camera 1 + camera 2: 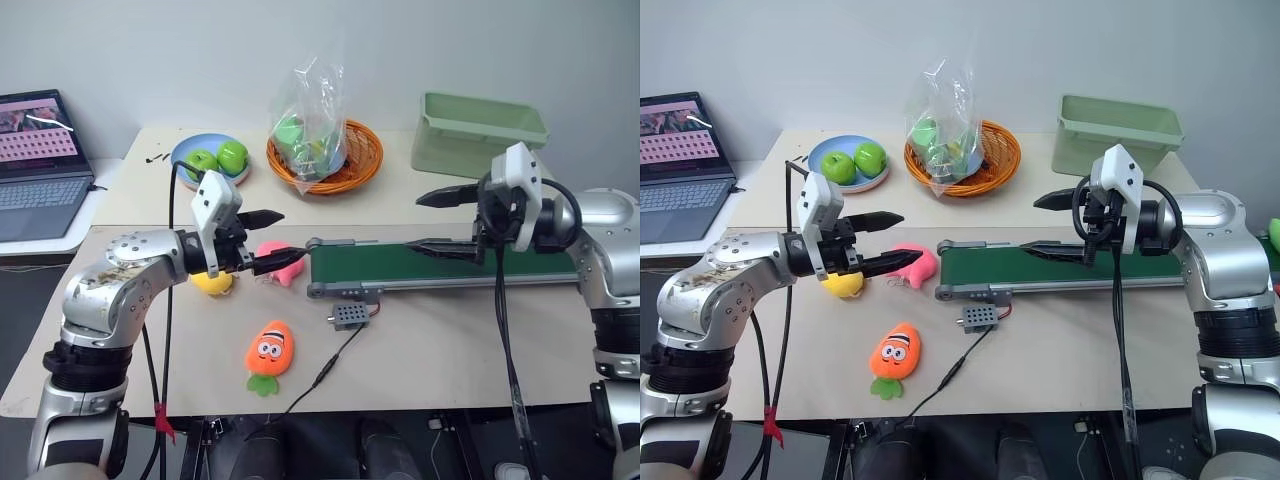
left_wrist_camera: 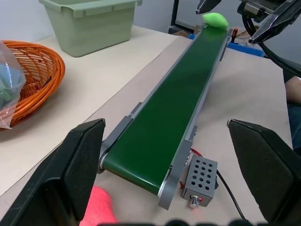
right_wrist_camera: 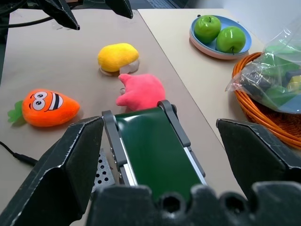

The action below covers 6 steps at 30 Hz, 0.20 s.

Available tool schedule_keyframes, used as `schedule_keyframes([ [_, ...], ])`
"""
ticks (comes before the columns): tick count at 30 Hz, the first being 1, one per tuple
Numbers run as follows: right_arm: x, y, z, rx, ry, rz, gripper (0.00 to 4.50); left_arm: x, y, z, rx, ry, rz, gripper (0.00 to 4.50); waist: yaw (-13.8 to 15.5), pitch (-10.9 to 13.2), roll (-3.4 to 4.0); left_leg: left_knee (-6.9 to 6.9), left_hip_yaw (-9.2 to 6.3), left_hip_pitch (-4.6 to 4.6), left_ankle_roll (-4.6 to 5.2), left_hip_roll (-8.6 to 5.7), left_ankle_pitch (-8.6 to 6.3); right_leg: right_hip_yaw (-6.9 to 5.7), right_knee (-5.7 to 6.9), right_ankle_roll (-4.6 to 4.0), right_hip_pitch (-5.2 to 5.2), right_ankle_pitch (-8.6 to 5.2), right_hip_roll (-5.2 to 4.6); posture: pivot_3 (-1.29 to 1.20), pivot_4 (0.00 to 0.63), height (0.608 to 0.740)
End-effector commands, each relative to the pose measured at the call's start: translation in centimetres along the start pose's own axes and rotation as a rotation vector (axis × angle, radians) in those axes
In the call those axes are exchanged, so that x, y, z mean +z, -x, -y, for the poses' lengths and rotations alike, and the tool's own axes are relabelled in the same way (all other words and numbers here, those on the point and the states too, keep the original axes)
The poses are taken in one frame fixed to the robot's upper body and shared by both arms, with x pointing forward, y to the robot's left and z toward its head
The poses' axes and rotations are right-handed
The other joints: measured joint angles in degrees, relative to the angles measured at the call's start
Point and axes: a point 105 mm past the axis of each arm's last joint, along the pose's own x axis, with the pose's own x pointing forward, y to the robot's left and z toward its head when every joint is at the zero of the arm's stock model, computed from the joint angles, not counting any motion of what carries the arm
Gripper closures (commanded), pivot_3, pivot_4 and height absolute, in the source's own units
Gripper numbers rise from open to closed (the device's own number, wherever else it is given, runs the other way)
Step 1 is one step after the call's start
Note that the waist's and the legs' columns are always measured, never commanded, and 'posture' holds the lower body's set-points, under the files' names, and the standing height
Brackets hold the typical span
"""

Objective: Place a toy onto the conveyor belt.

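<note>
Head views: conveyor belt (image 1: 440,266) lying across the tan worktop (image 1: 430,350). Left gripper (image 1: 272,240) hovering just off the belt's near roller end, black fingers spread wide, nothing between them. Pink plush (image 1: 281,262) beside that same roller end, partly behind the lower finger; yellow round plush (image 1: 214,282) a little further out from the belt. Orange carrot plush (image 1: 270,349) well in front of the belt, near the small grey control box (image 1: 349,316) that sits just beside the belt's frame. Right gripper (image 1: 432,221) over the middle stretch of the belt, fingers wide apart and empty. Behind the belt: pale green bin (image 1: 478,133), orange basket (image 1: 325,155) with a clear bag (image 1: 312,115) in it, blue plate (image 1: 205,160) bearing two green apples (image 1: 219,157). Laptop (image 1: 38,165) well away from the belt, past the plate.

Left wrist view: looking lengthwise down the belt from its roller end. Lime-green toy (image 2: 215,20) resting on the belt surface at the far end. Own two fingers standing far apart on either side of the belt, holding nothing. Right gripper's fingers hanging beside the toy, apart from it.

Right wrist view: belt's roller end between own widely parted fingers, nothing gripped. Pink plush touching the roller end, yellow plush just beyond it, carrot plush off to the belt's side.
</note>
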Motion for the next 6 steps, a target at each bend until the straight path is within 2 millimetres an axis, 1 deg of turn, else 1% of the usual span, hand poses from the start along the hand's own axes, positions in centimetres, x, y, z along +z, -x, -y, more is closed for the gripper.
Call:
schedule_keyframes([
  [1,1.08,0.24,0.09,-0.013,0.048,0.027,0.00,1.62,0.10,0.39,-0.010,-0.044,0.045,0.06,0.0,0.0,0.00,0.00,0.00,0.00,0.00,0.00,0.00,0.00,0.00,0.00,0.00,0.00,0.00,0.00,0.150,0.740],
  [6,1.08,0.17,0.06,-0.013,0.048,0.029,0.00,1.85,0.09,0.25,-0.004,-0.049,0.059,0.06,0.0,0.0,0.00,0.00,0.00,0.00,0.00,0.00,0.00,0.00,0.00,0.00,0.00,0.00,0.00,0.00,0.150,0.740],
])
